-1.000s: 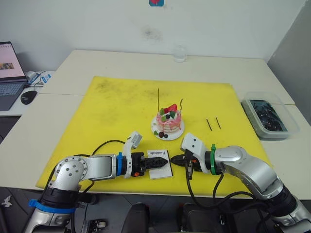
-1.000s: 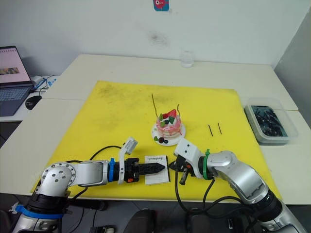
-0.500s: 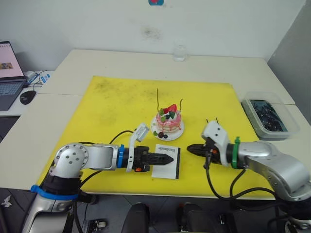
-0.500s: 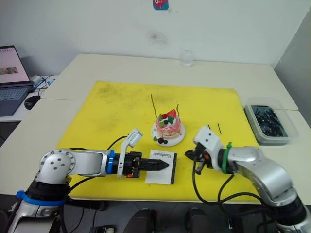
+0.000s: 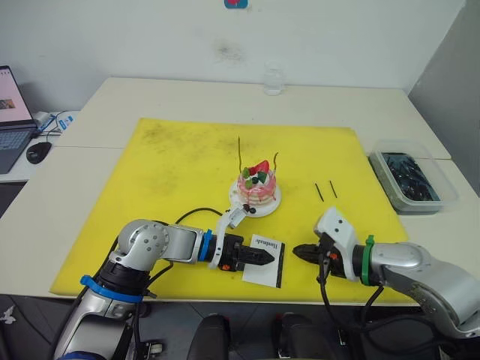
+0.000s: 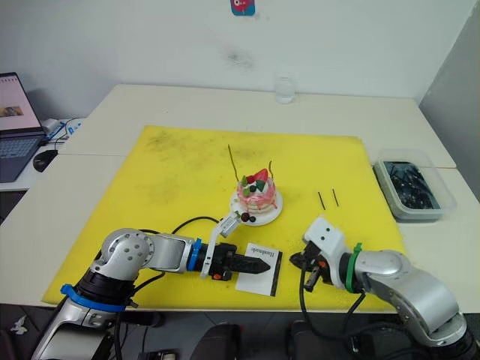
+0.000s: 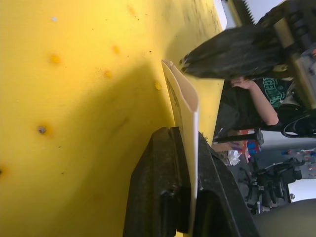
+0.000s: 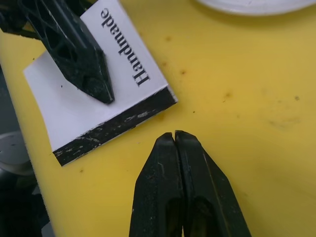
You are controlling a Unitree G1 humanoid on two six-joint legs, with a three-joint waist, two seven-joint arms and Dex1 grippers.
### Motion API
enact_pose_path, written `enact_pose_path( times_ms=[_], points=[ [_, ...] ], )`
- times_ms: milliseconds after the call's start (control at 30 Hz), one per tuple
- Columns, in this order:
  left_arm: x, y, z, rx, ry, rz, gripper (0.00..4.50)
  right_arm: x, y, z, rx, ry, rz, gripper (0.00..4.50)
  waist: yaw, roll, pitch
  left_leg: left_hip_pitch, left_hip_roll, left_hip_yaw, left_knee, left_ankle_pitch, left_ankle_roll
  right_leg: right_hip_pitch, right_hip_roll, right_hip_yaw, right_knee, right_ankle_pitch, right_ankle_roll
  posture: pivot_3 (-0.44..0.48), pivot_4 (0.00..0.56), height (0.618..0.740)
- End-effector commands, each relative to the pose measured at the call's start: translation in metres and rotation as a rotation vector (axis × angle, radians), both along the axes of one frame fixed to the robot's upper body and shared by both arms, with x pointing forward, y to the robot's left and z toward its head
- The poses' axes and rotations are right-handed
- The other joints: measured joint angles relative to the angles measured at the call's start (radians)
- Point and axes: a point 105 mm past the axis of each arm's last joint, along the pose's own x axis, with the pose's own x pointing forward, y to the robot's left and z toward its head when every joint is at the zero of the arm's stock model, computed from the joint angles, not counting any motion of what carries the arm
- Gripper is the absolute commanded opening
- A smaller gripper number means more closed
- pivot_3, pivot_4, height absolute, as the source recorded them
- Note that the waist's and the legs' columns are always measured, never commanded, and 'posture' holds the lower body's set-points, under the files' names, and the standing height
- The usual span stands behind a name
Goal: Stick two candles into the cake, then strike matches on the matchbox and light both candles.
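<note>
Two candles [image 5: 239,152] up in cake [image 5: 255,191] mid-frame, matches [image 5: 325,190] untouched right of it; left gripper [image 5: 262,257] pinching matchbox [image 5: 267,262] low centre, right gripper [image 5: 298,251] clenched empty beside — risks knocking box loose.

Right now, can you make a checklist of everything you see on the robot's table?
Surface: yellow mat on a pale table.
Job's things: cake on its plate with two candles stuck in, unlit; two matches lying on the mat, apart from the cake; matchbox.
Clutter: clear bin of dark items; glass; laptop and mouse on a side desk.
Hands: left hand shut on the matchbox; right hand shut, holding nothing, just beside the box.
Cables: black cables along both arms.
Surroundings: white wall.
</note>
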Motion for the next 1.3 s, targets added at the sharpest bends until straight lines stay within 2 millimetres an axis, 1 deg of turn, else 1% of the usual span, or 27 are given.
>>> enact_pose_path(
  times_ms=[33,100,333,533,867,1300],
  points=[
    [0.000,0.001,0.000,-0.002,-0.011,0.009,1.41,-0.002,0.004,0.005,0.003,-0.037,0.013,0.00,0.000,0.000,0.000,0.000,0.000,0.000,0.000,0.000,0.000,0.000,0.000,0.000,0.000,0.000,0.000,0.000,0.150,0.740],
    [0.001,0.002,0.000,-0.011,-0.004,0.020,2.00,-0.003,0.005,0.002,-0.001,-0.028,0.017,0.00,0.000,0.000,0.000,0.000,0.000,0.000,0.000,0.000,0.000,0.000,0.000,0.000,0.000,0.000,0.000,0.000,0.150,0.740],
    [0.007,0.005,-0.004,-0.005,0.012,0.056,2.00,-0.010,0.012,-0.002,0.001,-0.004,0.053,0.00,0.000,0.000,0.000,0.000,0.000,-0.001,0.000,0.000,0.000,0.000,-0.001,-0.001,0.000,0.000,0.000,0.000,0.150,0.740],
    [0.006,0.003,-0.006,0.000,0.021,0.060,2.00,-0.009,0.018,-0.001,0.011,-0.007,0.065,0.00,0.000,0.000,0.000,0.000,0.000,-0.001,0.000,0.000,0.000,0.000,-0.001,-0.001,0.000,0.000,0.001,0.000,0.150,0.740],
    [0.005,0.001,-0.006,-0.002,0.019,0.066,2.00,-0.005,0.019,0.001,0.014,-0.018,0.067,0.00,0.000,0.000,0.000,0.000,0.000,-0.001,0.000,0.000,0.000,0.001,-0.001,-0.001,0.000,0.000,0.001,0.000,0.150,0.740],
    [0.005,0.001,-0.009,0.015,0.015,0.070,2.00,-0.006,0.020,0.001,0.020,-0.014,0.060,0.00,0.000,0.000,0.000,0.000,0.000,-0.001,0.000,0.000,0.000,0.001,-0.001,-0.001,0.000,0.000,0.001,0.000,0.150,0.740]
  ],
)
